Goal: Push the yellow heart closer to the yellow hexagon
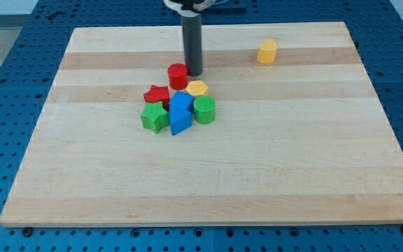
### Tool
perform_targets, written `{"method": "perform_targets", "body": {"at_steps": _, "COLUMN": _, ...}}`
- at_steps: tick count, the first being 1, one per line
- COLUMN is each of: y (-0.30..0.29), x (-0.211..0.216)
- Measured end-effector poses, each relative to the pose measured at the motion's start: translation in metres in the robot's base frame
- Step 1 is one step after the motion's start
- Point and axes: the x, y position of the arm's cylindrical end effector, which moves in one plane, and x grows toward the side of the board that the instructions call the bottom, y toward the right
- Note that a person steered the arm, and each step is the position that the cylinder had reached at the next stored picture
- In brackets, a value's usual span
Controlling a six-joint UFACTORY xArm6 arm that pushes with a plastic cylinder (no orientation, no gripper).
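My tip [194, 73] rests on the board just right of the red cylinder [178, 75], touching or nearly touching it. A yellow block [197, 88], the hexagon, lies just below the tip at the top right of a tight cluster. A second yellow block [266, 51], apparently the heart, stands alone toward the view's top right, well apart from the cluster. The rod rises from the tip out of the view's top.
The cluster also holds a red star [157, 94], a green star [154, 115], two blue blocks [181, 101] [180, 120] and a green cylinder [203, 110]. The wooden board [292, 168] lies on a blue table.
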Motion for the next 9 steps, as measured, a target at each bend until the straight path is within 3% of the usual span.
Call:
{"method": "perform_targets", "body": {"at_steps": 2, "y": -0.045, "x": -0.002}}
{"method": "perform_targets", "body": {"at_steps": 3, "y": -0.036, "x": -0.034}}
{"method": "perform_targets", "body": {"at_steps": 4, "y": 0.023, "x": -0.073}}
{"method": "perform_targets", "body": {"at_steps": 6, "y": 0.23, "x": -0.076}}
{"method": "perform_targets", "body": {"at_steps": 9, "y": 0.21, "x": -0.052}}
